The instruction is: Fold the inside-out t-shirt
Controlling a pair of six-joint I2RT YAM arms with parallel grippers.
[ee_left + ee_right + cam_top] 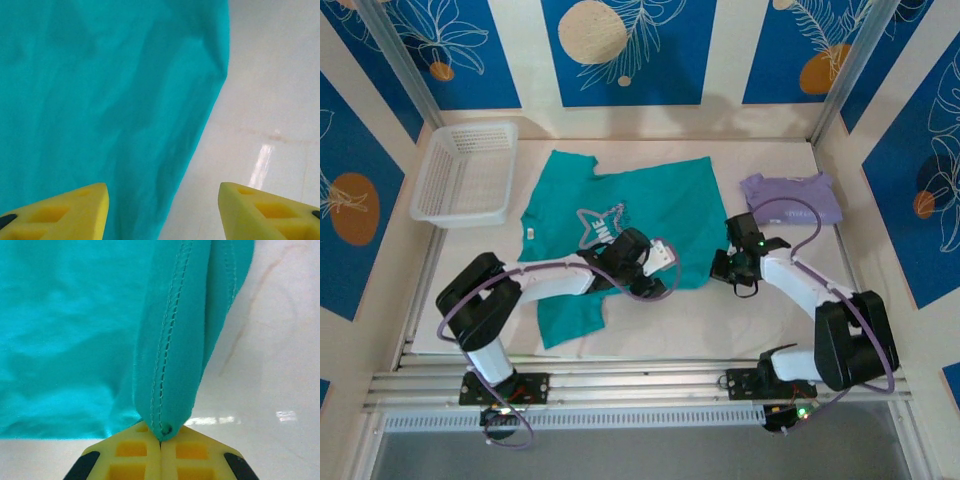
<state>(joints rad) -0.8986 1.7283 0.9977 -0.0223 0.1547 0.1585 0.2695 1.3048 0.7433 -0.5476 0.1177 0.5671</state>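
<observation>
Your right gripper is pressed fully closed on a doubled, stitched hem corner of the teal-green short-sleeved cloth t-shirt, so you have a firm pinch there. Your left gripper stands partly open above an edge of the same cloth, farther from the folded pale lavender shirt, and grips nothing. The t-shirt lies spread on the white table just beside the lavender shirt, and the held corner is the near one on that side. Expect light, limp cloth that sags and drags rather than moving as a sheet. Take your second hold on the hem, through both layers, and lift both points together.
</observation>
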